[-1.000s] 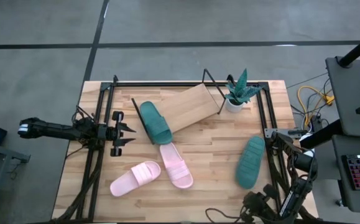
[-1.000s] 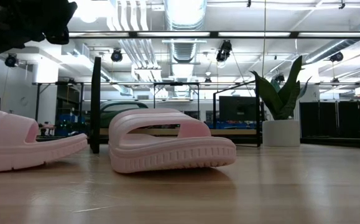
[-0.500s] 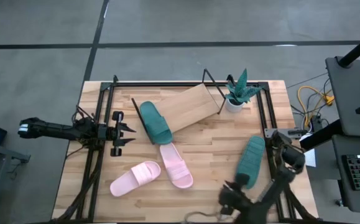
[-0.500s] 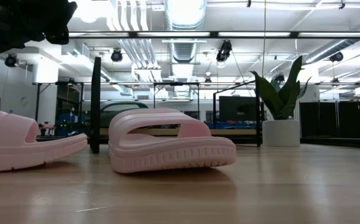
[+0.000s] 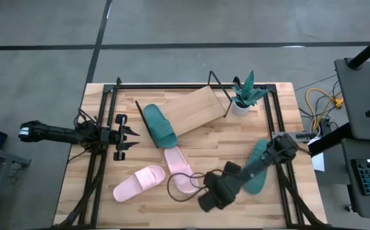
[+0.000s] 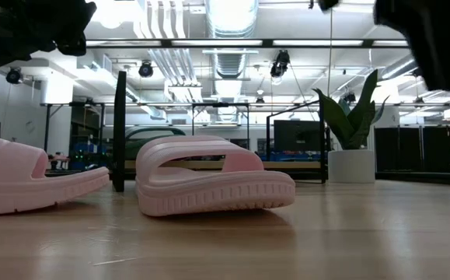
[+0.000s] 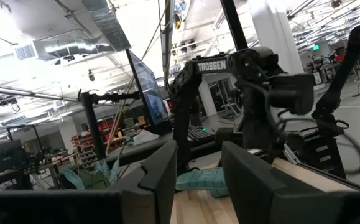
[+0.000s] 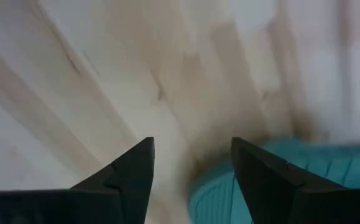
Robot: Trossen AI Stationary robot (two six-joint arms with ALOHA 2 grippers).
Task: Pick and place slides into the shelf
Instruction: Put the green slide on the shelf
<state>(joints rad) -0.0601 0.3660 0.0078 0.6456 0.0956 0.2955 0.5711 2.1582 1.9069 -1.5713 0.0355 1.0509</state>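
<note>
We find the right gripper (image 8: 189, 177) above the tabletop (image 5: 223, 137), fingers spread apart and holding nothing, a green slide's edge (image 8: 279, 186) just beyond them. The left gripper (image 5: 131, 133) waits at the table's left side, fingers parted, empty. We count four slides: one green (image 5: 159, 125) lying on the shelf (image 5: 194, 110), one green (image 5: 259, 167) near the right edge, and two pink (image 5: 140, 182) (image 5: 181, 168) touching mid-table. One potted plant (image 5: 243, 94) stands beside the shelf.
</note>
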